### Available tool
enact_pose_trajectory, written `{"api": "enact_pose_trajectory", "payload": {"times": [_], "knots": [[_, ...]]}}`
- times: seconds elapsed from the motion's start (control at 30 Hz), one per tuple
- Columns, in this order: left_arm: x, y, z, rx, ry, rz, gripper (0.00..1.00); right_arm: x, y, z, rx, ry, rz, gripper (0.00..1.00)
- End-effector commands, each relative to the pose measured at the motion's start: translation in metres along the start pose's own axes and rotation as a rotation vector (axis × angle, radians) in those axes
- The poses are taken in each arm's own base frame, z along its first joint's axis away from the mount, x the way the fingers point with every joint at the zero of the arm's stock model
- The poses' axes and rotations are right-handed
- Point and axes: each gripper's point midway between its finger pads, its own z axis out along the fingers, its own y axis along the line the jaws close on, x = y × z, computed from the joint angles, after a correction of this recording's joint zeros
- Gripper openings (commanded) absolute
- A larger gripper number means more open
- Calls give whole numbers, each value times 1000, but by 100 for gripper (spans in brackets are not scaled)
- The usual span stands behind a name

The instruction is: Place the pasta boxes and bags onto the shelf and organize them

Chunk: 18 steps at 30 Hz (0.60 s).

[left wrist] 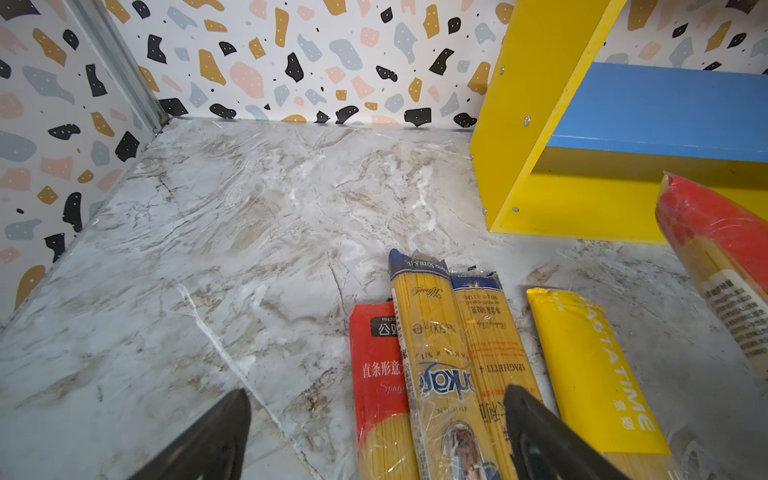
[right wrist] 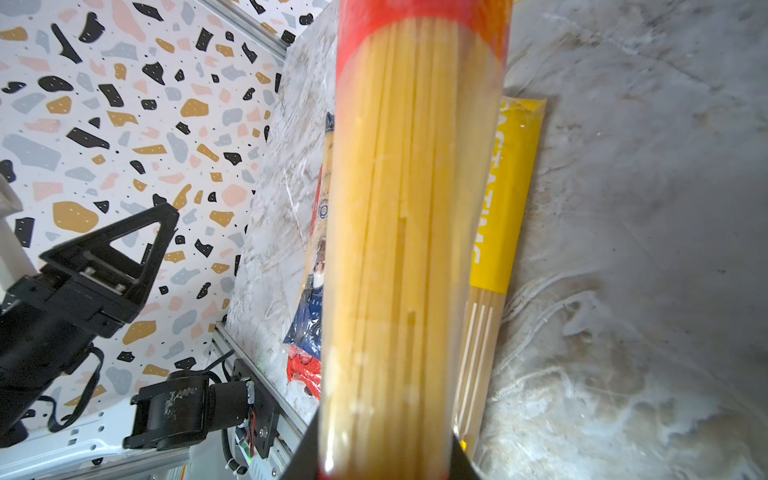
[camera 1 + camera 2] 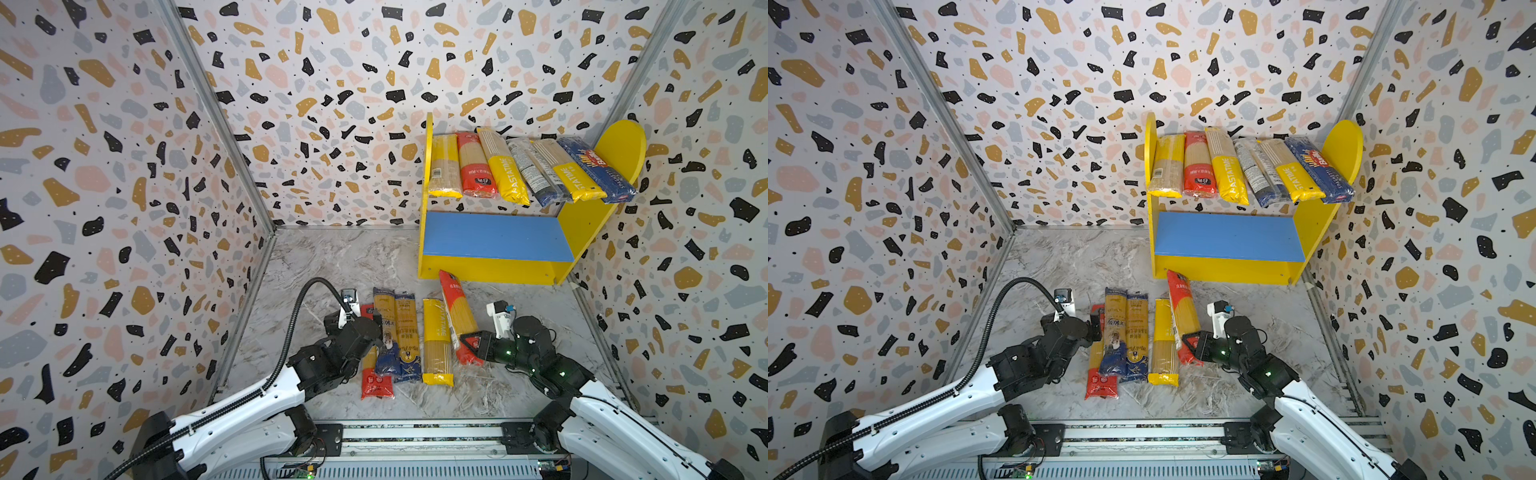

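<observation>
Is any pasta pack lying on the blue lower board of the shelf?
No, the blue lower board is bare in a top view; the shelved packs all lie above it.

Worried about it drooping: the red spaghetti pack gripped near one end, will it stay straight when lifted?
Probably stiff: the held red pack holds straight strands, tightly bundled. Gripped by the right hand near its end, it may lever downward. The glossy film could slip.

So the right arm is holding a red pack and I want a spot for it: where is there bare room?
The blue lower board is wholly bare. The marble table is bare between the left wall and the shelf. Crowded: up top, six packs side by side, and the row of four packs between the arms.
</observation>
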Motion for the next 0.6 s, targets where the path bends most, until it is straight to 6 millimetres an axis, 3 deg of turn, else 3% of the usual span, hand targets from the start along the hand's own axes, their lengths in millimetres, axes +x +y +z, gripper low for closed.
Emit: {"api": "enact_pose_trajectory", "payload": {"times": [0.0,0.3,0.57], "knots": [[-23,-4,-4,-2,-47,-10,94,-63,75,-26,-225,-198,-172,22],[-41,-4,-12,2,-83,-2,94,-112,93,-30,-238,-263,-233,22],[-52,-4,-15,-5,-108,14,95,-155,99,-16,-259,-318,-272,22]]}}
